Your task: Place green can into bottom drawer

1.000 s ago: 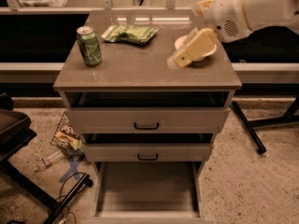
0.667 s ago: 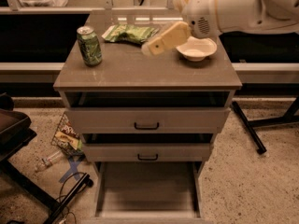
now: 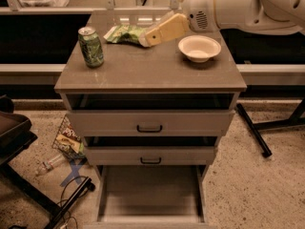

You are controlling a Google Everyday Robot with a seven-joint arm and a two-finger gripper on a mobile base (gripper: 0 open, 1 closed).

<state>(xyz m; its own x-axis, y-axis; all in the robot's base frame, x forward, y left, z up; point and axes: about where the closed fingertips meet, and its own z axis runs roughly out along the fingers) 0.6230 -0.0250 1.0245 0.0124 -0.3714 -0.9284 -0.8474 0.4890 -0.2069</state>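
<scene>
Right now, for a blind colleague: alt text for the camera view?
A small green aluminium can stands on a grey cabinet top, apart from the cream gripper hovering by a green snack bag beside a white bowl; the grey bottom drawer is open.

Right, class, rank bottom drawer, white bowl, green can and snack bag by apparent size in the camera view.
1. bottom drawer, clearly largest.
2. white bowl and green can: too alike to rank.
3. green snack bag looks smallest, but the gripper, over the cabinet top, hides part.
</scene>
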